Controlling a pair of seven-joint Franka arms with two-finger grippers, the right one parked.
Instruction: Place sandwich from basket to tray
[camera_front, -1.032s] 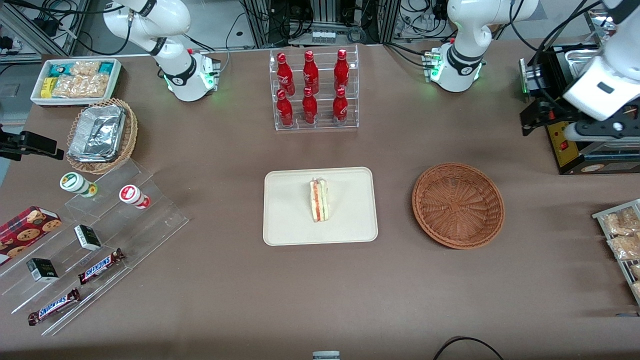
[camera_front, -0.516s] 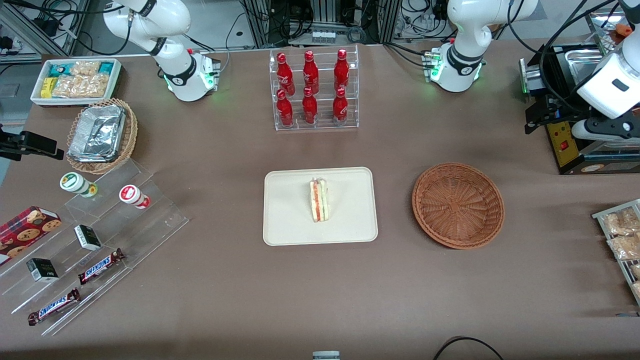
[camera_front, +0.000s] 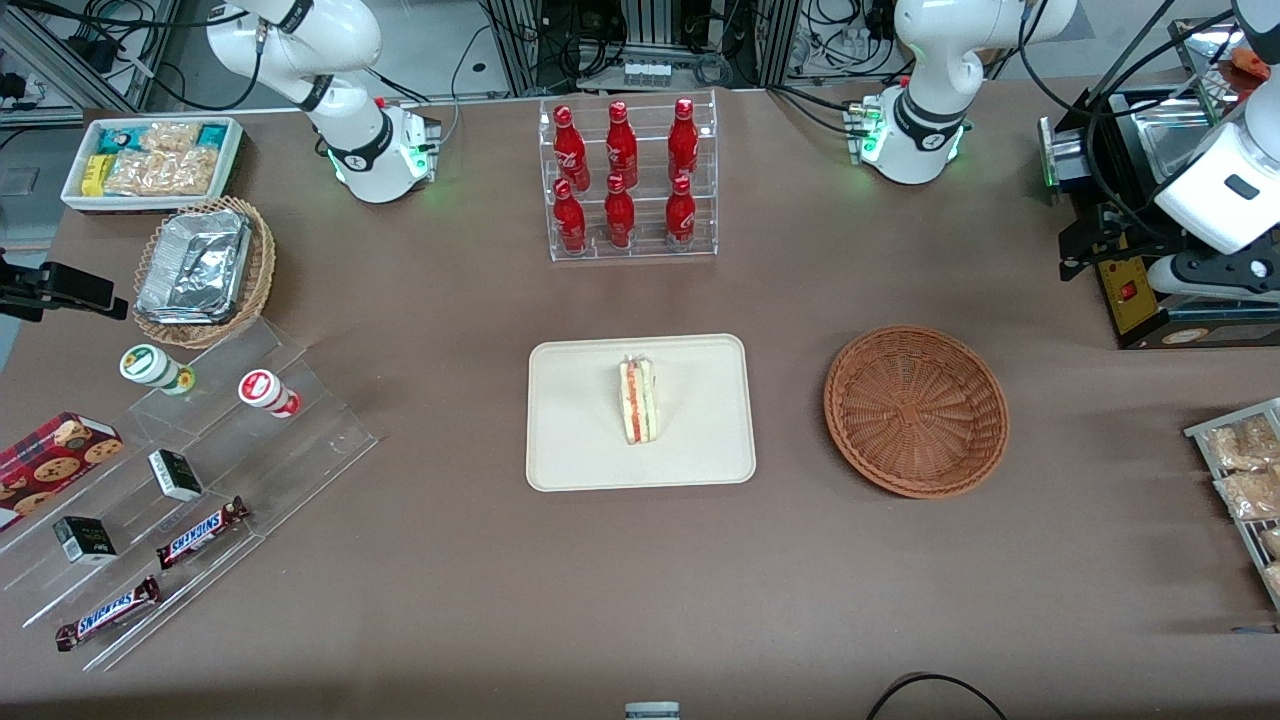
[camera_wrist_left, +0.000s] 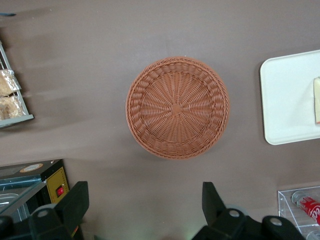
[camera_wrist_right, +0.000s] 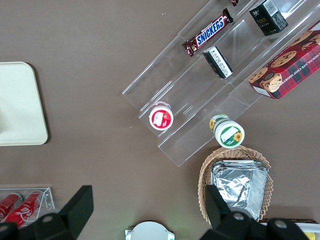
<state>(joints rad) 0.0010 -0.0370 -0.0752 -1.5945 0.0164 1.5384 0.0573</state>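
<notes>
My black two-finger gripper (camera_wrist_left: 145, 205) hangs high above the brown table (camera_front: 900, 600), toward the working arm's end, its fingers (camera_wrist_left: 75, 202) spread wide with nothing between them. The small triangular sandwich wedge (camera_front: 637, 401), pale bread with red, orange and green layers, lies on the flat cream-coloured rectangular tray (camera_front: 580, 450) at the table's middle. The round reddish-brown woven wicker basket (camera_front: 916, 410) sits just beside the tray, apart from it, with nothing in it. My wrist camera looks straight down on that basket (camera_wrist_left: 177, 106).
</notes>
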